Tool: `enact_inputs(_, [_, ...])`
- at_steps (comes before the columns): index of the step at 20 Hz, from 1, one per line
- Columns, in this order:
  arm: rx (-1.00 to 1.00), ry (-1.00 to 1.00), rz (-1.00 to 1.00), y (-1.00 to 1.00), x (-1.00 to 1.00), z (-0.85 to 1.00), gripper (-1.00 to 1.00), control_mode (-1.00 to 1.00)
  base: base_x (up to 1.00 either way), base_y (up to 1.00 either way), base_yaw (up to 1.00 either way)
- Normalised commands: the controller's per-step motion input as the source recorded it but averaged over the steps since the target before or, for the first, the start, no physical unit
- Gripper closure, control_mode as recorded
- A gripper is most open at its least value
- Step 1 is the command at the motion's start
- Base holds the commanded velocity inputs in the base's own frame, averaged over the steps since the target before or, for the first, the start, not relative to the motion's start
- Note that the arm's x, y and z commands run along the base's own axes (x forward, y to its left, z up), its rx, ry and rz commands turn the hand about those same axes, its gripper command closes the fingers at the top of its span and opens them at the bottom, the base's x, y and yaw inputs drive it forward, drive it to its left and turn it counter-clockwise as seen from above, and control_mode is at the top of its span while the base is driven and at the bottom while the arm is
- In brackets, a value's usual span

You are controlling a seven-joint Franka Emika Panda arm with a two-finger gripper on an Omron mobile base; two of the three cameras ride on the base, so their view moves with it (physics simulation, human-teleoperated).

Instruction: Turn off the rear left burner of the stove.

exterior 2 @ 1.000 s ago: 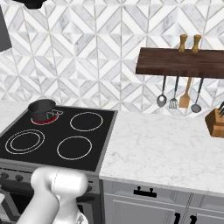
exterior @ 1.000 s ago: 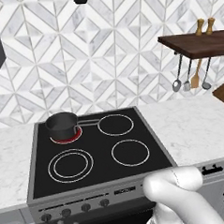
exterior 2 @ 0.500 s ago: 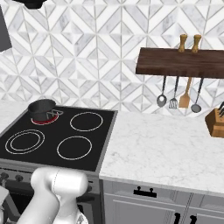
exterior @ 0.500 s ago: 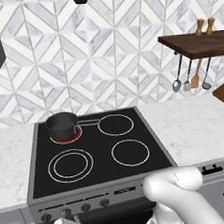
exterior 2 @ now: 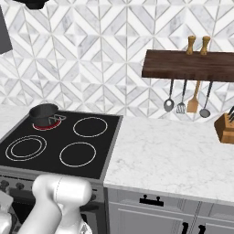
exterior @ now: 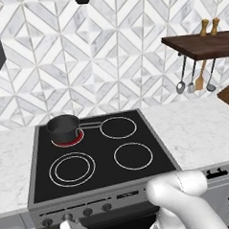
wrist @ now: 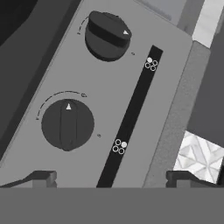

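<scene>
Hand at the stove's front knobs

The hand (wrist: 111, 179), fingers spread wide and holding nothing, faces two dark knobs (wrist: 68, 124) on the stove (exterior: 102, 158) panel. The rear left burner (exterior: 67, 138) glows red under a dark saucepan (exterior: 63, 128).

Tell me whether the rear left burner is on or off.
On: the rear left burner glows red under the dark saucepan, unlike the white-outlined rings.

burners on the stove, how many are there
4: rear left burner glowing red under the pot, rear right, front left, front right. None look hidden.
</scene>
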Motion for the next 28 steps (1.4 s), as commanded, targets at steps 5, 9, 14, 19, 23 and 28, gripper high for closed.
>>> enact_inputs(5, [0.07, 0.01, 0.01, 0.2, 0.23, -0.11, -1.0, -1.0, 0.0, 0.0, 0.0])
enact_inputs(9, [0.03, 0.06, 0.0, 0.33, 0.3, -0.15, -1.0, -1.0, 0.0, 0.0, 0.0])
enact_inputs(14, [0.0, 0.05, 0.0, 0.38, 0.09, -0.34, -1.0, -1.0, 0.0, 0.0, 0.0])
enact_inputs(19, [0.0, 0.03, 0.0, 0.38, 0.0, -0.4, -1.0, -1.0, 0.0, 0.0, 0.0])
enact_inputs(23, [0.0, 0.01, 0.0, 0.42, -0.05, -0.34, -1.0, -1.0, 0.0, 0.0, 0.0])
enact_inputs(28, [0.0, 0.0, 0.0, 0.47, -0.13, -0.17, -1.0, -1.0, 0.0, 0.0, 0.0])
